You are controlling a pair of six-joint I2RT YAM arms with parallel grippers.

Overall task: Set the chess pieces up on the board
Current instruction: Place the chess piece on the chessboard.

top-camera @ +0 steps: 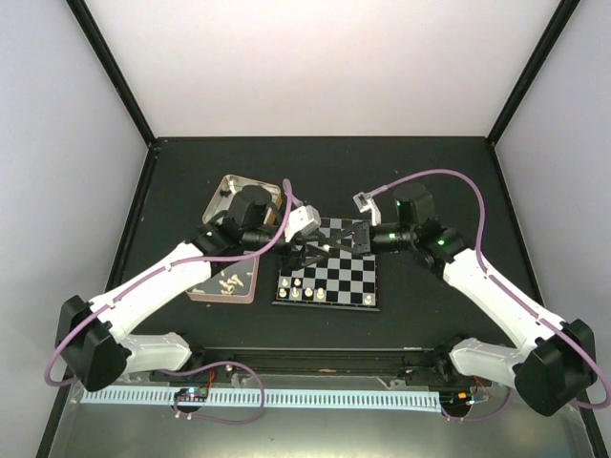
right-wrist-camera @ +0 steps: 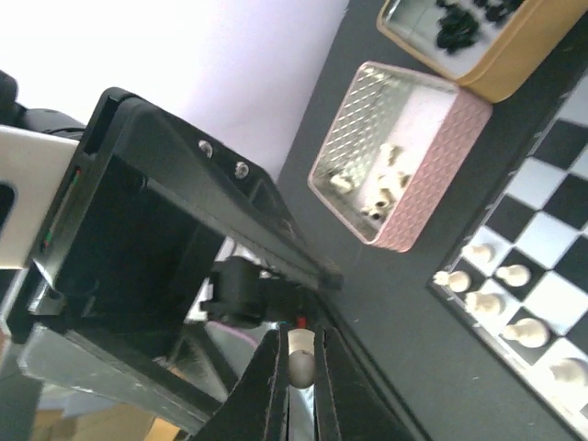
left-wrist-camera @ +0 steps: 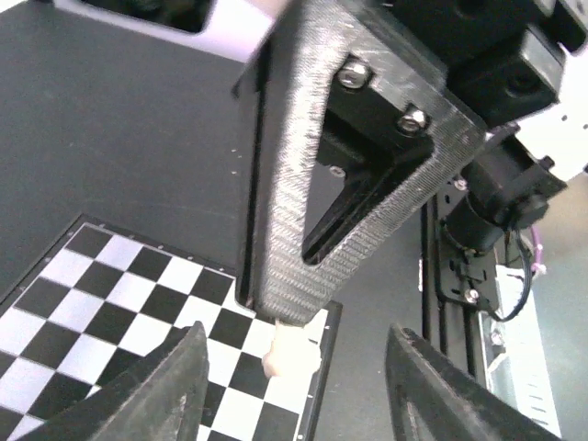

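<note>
A black bench between pale walls fills the overhead view. At its centre lies the flat square chessboard of light grey and black squares, with a few cream-white pieces standing along its lower left edge. A pink rounded metal tin of loose cream pieces sits just left of it. The left tool and right tool meet above the board's upper left part. In the left wrist view the left tool's fingers stand apart at the bottom of the frame. Between them a small cream-white chess figure hangs from the tip of the right tool's black finger, over the board's edge. In the right wrist view the right tool is clamped on that figure at bottom centre. Its long axis runs along the fingers, rounded end toward the bottom of the frame; which end is the base I cannot tell. A tan tin of black pieces shows at upper right. This looks like a pass between tools. Next, the right tool should carry the figure clear, turn it upright and seat it on an empty home square.
</note>
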